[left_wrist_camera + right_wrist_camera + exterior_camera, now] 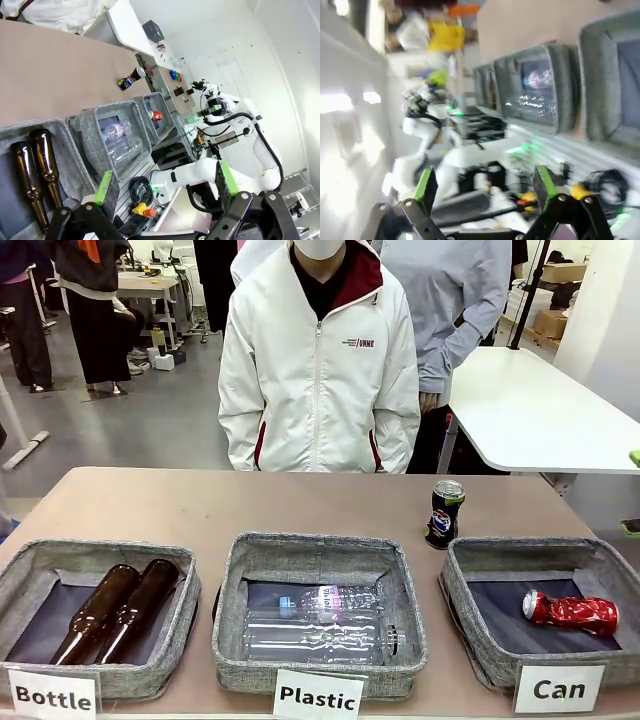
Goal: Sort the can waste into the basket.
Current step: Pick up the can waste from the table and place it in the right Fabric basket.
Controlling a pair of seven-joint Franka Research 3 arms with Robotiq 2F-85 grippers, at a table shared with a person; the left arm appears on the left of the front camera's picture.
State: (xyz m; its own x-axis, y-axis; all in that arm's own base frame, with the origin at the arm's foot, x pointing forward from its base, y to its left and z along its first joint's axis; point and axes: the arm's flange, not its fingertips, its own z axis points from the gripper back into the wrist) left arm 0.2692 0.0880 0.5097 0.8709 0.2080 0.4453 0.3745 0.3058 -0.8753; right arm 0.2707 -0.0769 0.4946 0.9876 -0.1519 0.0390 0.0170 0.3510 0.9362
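Across the brown tabletop (150, 502) we see three grey fabric baskets in a row, a person in a white jacket (318, 370) standing at the far edge. Our "Can" basket (470, 612) sits at the right end and already holds the crushed red can (570, 612), lying on its side. The dark blue-black can (444, 513) stands upright on the table, just behind that basket's far left corner. Both our left gripper (165, 187) and right gripper (482, 187) hang spread wide and empty, well back from the table. We judge the right arm nearer; the can's long axis is vertical, inviting a sideways grasp.
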